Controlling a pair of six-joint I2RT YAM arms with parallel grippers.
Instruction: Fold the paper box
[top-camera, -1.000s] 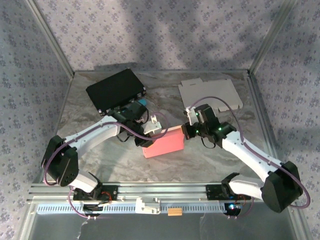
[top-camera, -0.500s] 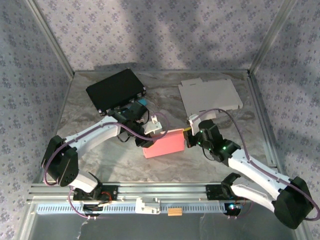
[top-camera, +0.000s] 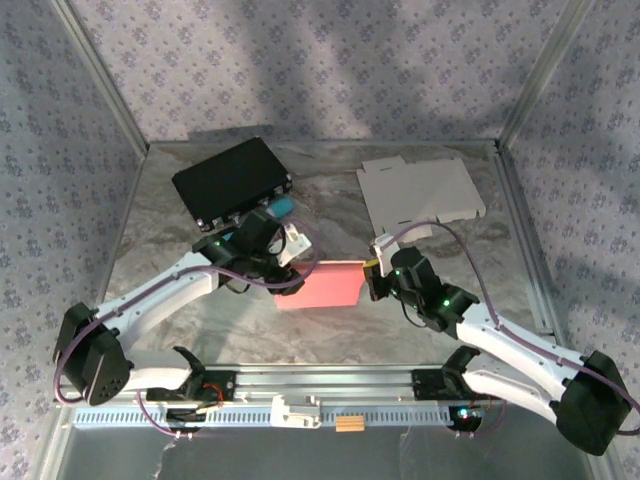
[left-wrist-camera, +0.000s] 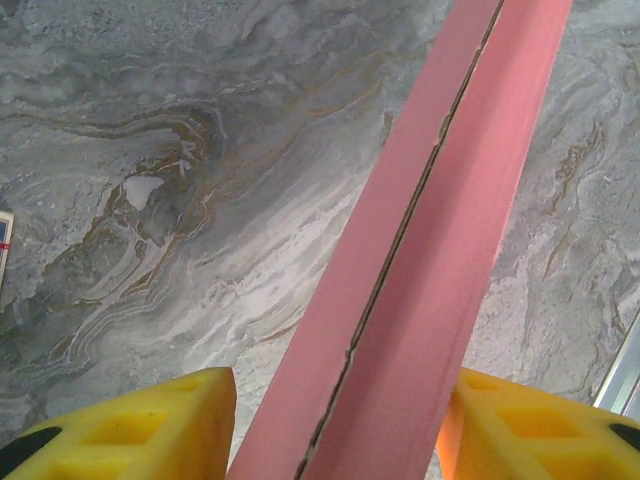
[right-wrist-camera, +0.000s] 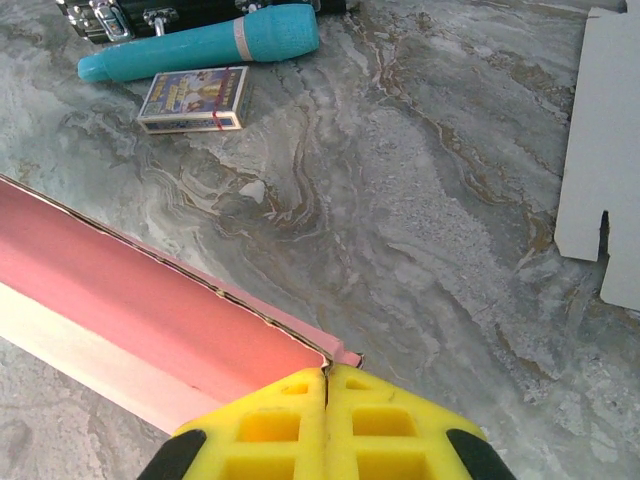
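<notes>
1. Straddling the pink paper box (top-camera: 325, 285) at mid-table, the left gripper (left-wrist-camera: 335, 400) is opening, with a gap between one finger and the box.
2. The right gripper (right-wrist-camera: 326, 385) pinches shut on its 3 o'clock corner.
3. Bare table (top-camera: 330, 335) lies at 6 o'clock.

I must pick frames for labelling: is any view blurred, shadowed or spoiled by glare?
Top external: sharp, with broad shadows on the back wall. Left wrist: pink box crisp, no glare. Right wrist: even light, table sharp.
</notes>
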